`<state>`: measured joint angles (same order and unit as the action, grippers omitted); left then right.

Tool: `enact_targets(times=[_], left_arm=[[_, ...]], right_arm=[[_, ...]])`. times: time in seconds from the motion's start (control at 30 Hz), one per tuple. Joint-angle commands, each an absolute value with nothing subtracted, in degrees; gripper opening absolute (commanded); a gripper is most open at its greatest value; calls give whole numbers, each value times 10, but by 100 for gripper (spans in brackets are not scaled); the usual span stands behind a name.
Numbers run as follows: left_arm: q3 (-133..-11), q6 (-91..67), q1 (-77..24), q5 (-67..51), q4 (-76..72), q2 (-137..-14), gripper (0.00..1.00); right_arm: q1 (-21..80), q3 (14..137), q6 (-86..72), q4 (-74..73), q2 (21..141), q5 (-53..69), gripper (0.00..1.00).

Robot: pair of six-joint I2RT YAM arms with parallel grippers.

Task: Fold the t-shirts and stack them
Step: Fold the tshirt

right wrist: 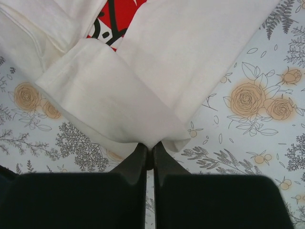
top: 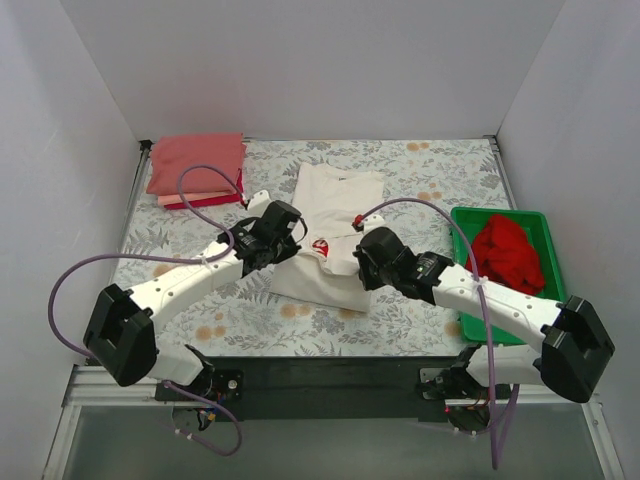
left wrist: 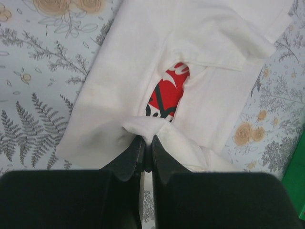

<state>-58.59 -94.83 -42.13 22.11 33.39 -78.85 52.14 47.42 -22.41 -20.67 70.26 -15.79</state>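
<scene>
Flanking the white tee [top: 335,215]: folded stack [top: 197,165], green tray [top: 462,226].

Bright even light, soft shadows, sharp focus

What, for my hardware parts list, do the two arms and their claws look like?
Both match: the left arm and right arm have white links with bulky black joint housings, and a lilac cable loops along each. The left claw and right claw are matte black, tapering to narrow tips.
</scene>
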Motion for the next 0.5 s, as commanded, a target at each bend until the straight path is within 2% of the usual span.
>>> enact_targets(times=[0.0,0.47], left_arm=[[-623,-894,-387,236,288,-809,0],[-691,-799,-342,176,225,-919,0]], right_arm=[[488,509,-195,-171,722,-127,1],[395,550,-143,-132,798,-41,1]])
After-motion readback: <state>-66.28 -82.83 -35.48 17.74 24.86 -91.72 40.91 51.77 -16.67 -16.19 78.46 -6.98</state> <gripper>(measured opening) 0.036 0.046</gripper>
